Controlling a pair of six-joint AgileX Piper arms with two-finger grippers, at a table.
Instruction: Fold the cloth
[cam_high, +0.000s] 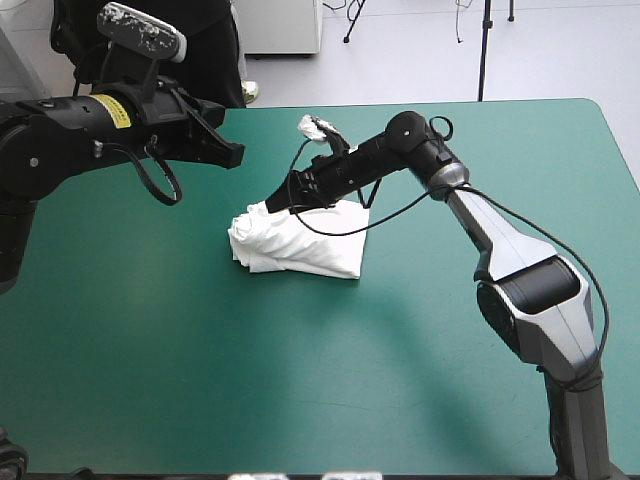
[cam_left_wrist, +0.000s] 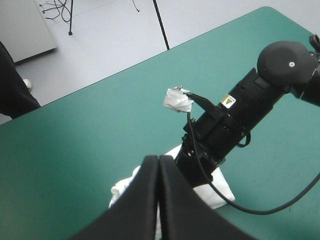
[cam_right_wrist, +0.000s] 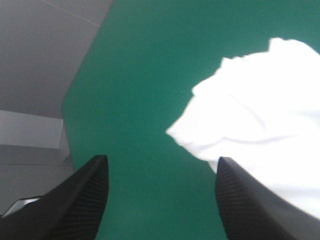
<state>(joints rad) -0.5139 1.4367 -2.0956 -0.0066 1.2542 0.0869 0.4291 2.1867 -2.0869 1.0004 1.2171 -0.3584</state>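
Centrally, the T-shirt (cam_high: 300, 250) lies well apart from every table (cam_high: 150, 350) edge.

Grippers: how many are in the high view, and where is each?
2. The left gripper, shut, is raised left of the T-shirt; the right gripper, open, is well above the T-shirt's far edge.

Nothing legible; the yellow label (cam_high: 117, 111) on the left arm (cam_high: 50, 145) is too small.
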